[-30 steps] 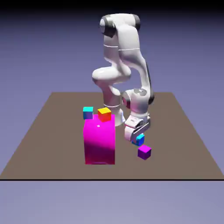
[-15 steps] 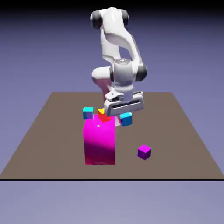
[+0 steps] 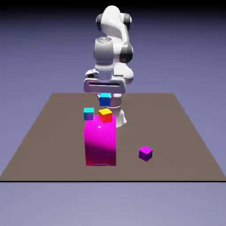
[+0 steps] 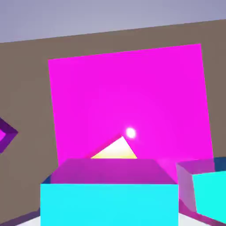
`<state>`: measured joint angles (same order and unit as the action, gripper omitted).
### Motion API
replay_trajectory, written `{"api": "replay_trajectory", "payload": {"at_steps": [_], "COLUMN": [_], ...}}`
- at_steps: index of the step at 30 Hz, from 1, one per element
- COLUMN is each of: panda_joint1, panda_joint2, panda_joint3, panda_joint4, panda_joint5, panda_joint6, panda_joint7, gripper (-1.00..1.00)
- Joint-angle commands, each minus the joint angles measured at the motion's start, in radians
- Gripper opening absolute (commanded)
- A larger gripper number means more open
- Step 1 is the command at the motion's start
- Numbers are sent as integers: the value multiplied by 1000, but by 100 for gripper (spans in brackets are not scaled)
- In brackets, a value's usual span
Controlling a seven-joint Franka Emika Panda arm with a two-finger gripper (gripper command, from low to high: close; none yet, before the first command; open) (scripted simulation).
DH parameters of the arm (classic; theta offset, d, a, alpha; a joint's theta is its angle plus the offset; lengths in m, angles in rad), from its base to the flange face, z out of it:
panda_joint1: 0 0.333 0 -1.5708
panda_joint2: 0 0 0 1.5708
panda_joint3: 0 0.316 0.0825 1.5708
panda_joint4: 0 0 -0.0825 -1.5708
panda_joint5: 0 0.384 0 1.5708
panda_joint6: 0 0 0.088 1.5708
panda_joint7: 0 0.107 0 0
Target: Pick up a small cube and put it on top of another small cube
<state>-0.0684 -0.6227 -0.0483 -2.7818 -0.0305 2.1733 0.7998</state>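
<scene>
In the exterior view my gripper (image 3: 105,95) is shut on the small cube (image 3: 105,101), which has a cyan top and blue sides. It hangs just above another small cube (image 3: 105,116), orange-red with a yellow top, and the two are apart. That cube rests on the back of the big magenta block (image 3: 100,143). In the hand view the held small cube (image 4: 109,204) fills the bottom and hides my fingertips. Only a yellow corner of the other small cube (image 4: 116,151) peeks out past it, on the magenta block's top (image 4: 128,92).
A second cyan-topped cube (image 3: 89,114) sits on the magenta block's back corner at the exterior view's left, and shows as a cyan face (image 4: 208,196) in the hand view. A purple cube (image 3: 145,153) (image 4: 5,133) lies on the brown table (image 3: 176,132) to the block's right.
The arm has lifted the small cube from the table beside the purple cube. It has swung up and to the exterior view's left, over the magenta block.
</scene>
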Motion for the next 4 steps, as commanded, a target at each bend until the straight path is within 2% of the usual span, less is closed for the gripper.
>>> {"api": "replay_trajectory", "payload": {"at_steps": [1,4], "panda_joint1": [0,1], "panda_joint2": [0,-31], "panda_joint3": [0,2], "panda_joint4": [0,55], "panda_joint5": [-4,-2], "panda_joint6": [0,-87], "panda_joint7": [2,2], "gripper": [100,100]}}
